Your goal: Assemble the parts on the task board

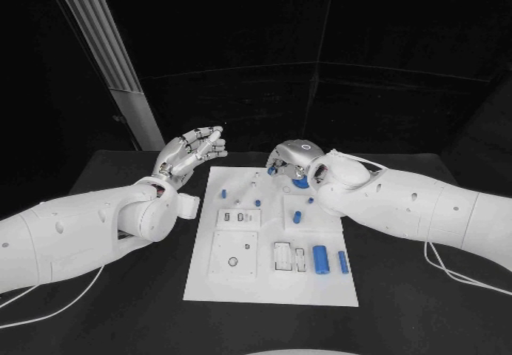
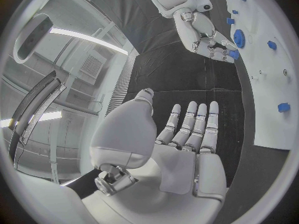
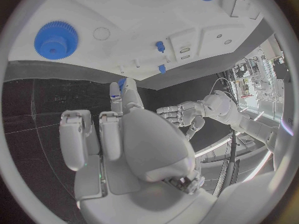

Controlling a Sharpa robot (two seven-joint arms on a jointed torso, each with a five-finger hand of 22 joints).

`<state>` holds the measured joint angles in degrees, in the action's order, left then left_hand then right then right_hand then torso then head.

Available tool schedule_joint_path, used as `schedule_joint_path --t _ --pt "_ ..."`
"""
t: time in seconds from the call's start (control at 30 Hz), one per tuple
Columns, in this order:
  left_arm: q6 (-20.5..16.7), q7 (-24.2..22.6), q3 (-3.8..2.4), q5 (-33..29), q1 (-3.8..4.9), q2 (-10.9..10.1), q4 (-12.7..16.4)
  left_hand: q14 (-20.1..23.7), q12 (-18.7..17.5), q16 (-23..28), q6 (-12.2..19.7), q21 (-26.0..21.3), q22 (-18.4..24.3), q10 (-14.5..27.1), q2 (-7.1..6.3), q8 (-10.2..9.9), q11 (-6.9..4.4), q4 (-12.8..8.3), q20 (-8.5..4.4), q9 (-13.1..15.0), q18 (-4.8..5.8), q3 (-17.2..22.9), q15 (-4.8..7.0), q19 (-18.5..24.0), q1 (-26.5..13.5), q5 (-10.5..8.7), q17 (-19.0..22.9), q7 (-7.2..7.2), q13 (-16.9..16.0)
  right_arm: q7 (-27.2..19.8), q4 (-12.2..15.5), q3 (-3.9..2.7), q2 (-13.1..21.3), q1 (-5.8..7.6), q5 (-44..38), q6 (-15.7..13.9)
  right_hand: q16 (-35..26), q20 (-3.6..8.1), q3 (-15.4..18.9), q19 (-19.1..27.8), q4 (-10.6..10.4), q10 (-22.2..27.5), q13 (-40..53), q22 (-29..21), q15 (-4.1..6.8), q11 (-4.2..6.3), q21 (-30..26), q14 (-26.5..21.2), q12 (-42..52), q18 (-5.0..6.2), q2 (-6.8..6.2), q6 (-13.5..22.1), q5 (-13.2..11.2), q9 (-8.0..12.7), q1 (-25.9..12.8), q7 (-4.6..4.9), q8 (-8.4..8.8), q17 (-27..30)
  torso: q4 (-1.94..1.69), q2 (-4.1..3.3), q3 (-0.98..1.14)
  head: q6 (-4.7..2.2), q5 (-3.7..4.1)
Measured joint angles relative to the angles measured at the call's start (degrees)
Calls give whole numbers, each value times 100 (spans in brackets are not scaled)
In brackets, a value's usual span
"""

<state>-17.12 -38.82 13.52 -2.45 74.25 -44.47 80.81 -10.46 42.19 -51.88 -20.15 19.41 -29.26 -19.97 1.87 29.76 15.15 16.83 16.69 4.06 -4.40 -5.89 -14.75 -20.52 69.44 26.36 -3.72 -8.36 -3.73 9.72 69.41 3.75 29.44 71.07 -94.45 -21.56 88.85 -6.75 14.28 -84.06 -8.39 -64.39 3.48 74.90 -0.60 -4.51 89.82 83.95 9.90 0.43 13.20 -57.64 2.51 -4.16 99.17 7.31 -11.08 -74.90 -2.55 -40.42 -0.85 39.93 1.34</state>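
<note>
Task board [image 1: 272, 281], flat white plate mid-table, dotted with small blue parts [image 1: 320, 259].
Left hand [image 1: 192, 153] beside far-left corner, fingers straight, holding nothing; right hand [image 1: 296, 163] curled over toothed blue gear [image 3: 56, 39]; grip unclear.

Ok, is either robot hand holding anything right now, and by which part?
The right robot hand appears to pinch a small blue part between its fingertips; where on the part cannot be told. The left robot hand holds nothing.
</note>
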Motion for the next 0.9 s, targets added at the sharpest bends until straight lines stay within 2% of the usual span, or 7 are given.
schedule_joint_path --t 0.2,0.53,0.67,0.87,0.9 --pt "2 0 0 0 0 7 -4 0 0 0 0 0 0 0 0 0 0 0 0 0 0 0 0 0 0 0 0 0 0 -111 -300 -2 -234 0 -9 -56 0 0 -16 0 -16 0 0 0 0 0 0 0 -15 0 -20 -10 0 0 39 11 28 -5 -11 -13 1 -33 -41" --pt "3 -1 0 0 0 11 9 0 0 0 0 0 -1 0 0 0 0 0 0 0 0 0 0 0 0 0 0 0 0 -253 -866 -4 -646 0 -16 -31 0 0 -16 0 -17 0 0 0 0 0 0 0 -81 0 -6 -10 0 -3 53 14 51 -4 -70 -66 -1 -77 -56" --pt "3 -1 0 0 1 12 13 0 0 0 0 0 -1 0 0 0 0 0 0 0 0 0 0 0 0 0 0 0 0 -290 -987 -4 -716 0 -18 -11 0 0 -2 0 -31 0 1 0 0 0 0 0 -81 0 -6 -25 -1 -3 53 30 67 -4 -96 -94 -4 -92 -55" --pt "4 -1 0 0 3 12 16 0 0 0 0 0 -1 0 0 0 0 0 0 0 0 0 0 0 0 0 0 0 0 -322 -1076 -4 -763 -2 -19 21 0 0 -2 0 -30 1 1 1 0 0 0 0 -122 0 -6 -26 -3 -2 53 33 89 -3 -109 -109 -9 -80 -68" --pt "4 -1 0 0 4 12 16 0 0 0 0 0 -1 0 0 0 0 0 0 0 0 0 0 0 0 0 0 0 0 -325 -1085 -4 -766 -2 -20 26 0 0 -2 0 -30 1 1 3 0 0 0 0 -126 0 -38 -23 -3 -2 85 38 89 -3 -112 -110 -10 -76 -69"
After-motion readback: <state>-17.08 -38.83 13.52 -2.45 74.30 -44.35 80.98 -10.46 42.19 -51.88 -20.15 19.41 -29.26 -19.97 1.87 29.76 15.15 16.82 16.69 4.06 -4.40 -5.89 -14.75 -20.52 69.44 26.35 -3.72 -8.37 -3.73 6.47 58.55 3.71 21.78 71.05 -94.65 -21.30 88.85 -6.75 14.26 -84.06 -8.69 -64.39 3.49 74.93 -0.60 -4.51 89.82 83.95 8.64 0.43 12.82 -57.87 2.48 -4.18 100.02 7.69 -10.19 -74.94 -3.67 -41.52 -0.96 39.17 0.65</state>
